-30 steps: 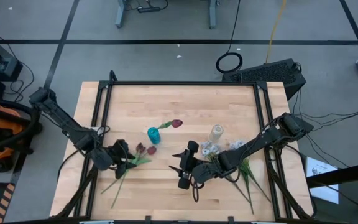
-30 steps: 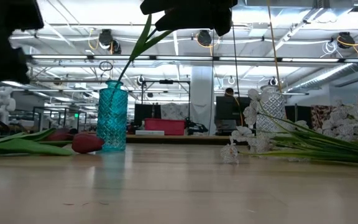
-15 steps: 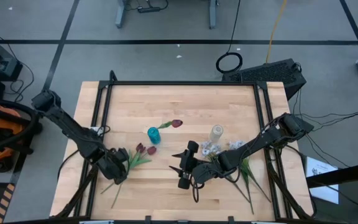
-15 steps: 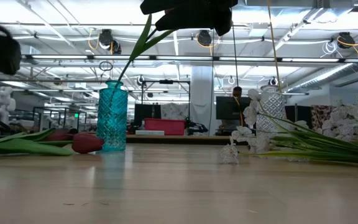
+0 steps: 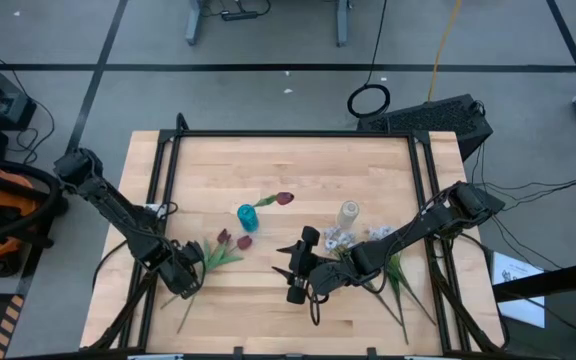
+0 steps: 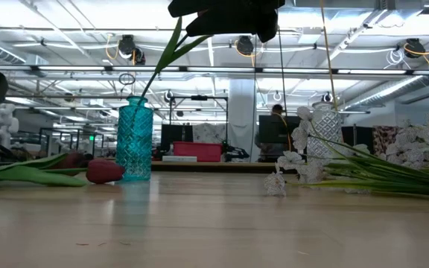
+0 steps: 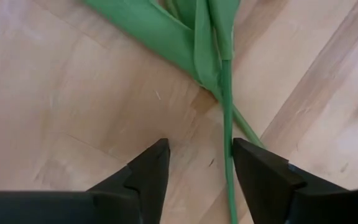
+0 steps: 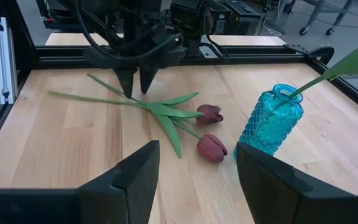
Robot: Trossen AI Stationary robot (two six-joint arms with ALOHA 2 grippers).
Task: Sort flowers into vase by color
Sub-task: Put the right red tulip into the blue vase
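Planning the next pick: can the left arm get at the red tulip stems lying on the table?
Probably yes. The left end effector hangs open right over a tulip stem, nothing between them, and the right end effector waits well aside.

Two flowers (image 5: 223,245) lie left of the vase (image 5: 247,217); left gripper (image 5: 190,283) over their stems; another vase (image 5: 349,213) further right.

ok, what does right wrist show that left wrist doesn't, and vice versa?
Right wrist only: the teal vase with a stem in it, two red tulip heads lying on the table, and the left gripper poised over their stems, jaws a little apart.

Left wrist only: a close look at one green stem running beside one of its own open jaws, not yet clamped.

Both: the tulips' green leaves and the wooden tabletop.
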